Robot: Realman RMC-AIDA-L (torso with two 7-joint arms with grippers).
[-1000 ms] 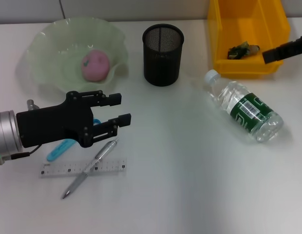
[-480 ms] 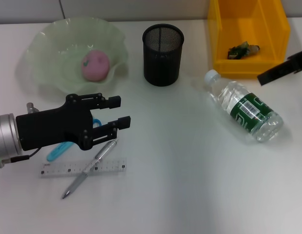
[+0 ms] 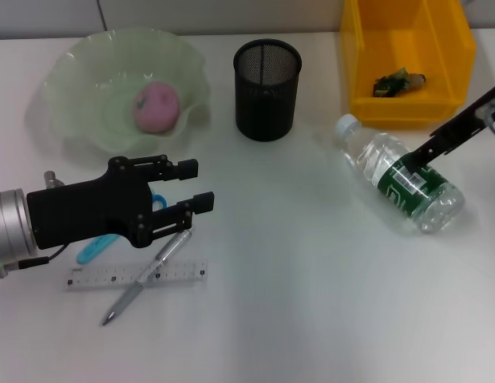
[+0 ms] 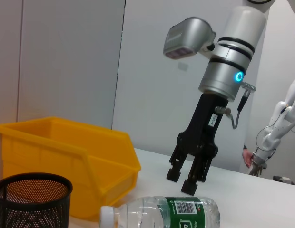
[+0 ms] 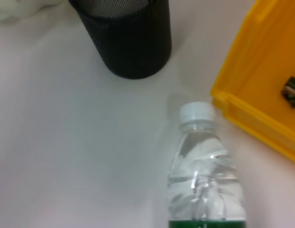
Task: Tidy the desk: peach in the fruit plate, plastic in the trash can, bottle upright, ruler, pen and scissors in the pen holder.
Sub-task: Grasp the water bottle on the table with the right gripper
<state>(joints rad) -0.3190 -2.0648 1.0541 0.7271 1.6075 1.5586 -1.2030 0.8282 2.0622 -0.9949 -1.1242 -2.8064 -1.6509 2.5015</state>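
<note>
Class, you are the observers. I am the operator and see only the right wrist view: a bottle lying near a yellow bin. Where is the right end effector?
Observer: The left wrist view shows the right end effector open, just above the green label of the bottle.
Operator: And the left one?
Observer: In the head view, the left end effector hangs open over the scissors, beside the pen and ruler.
Operator: Is the peach done?
Observer: Yes, the peach lies in the fruit plate.

A robotics lab — plain white table (image 3: 311, 303), bare wall panels (image 4: 66, 57), another robot's arm (image 4: 276, 128) beyond.
</note>
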